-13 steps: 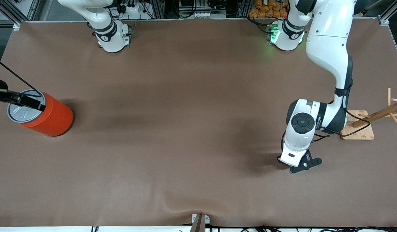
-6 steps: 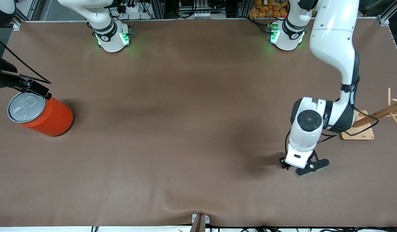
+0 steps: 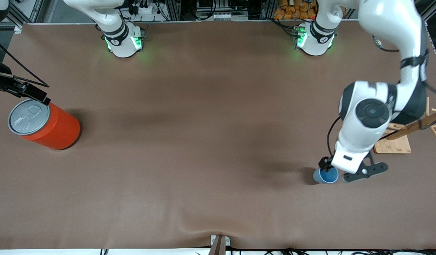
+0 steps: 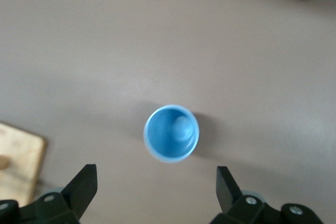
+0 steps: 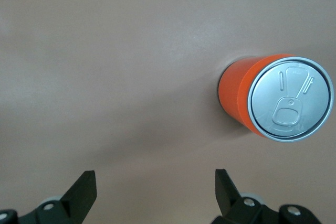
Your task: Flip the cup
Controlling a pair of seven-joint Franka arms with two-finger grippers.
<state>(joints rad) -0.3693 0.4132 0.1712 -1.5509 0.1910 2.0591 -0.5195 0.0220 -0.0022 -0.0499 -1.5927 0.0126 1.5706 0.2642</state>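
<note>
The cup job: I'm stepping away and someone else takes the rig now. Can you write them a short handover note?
Left gripper: jaws open, holding nothing, up in the air over the cup.
Right gripper: jaws open, empty, waiting by the orange can at the right arm's end of the table.
Cup: stands upright on the table, mouth up, at the left arm's end, nearer to the front camera than the wooden rack. Nothing touches it.
Done: the cup is mouth-up and free of the jaws, so the flip looks finished.
Left: probably only pulling the left arm clear.
</note>
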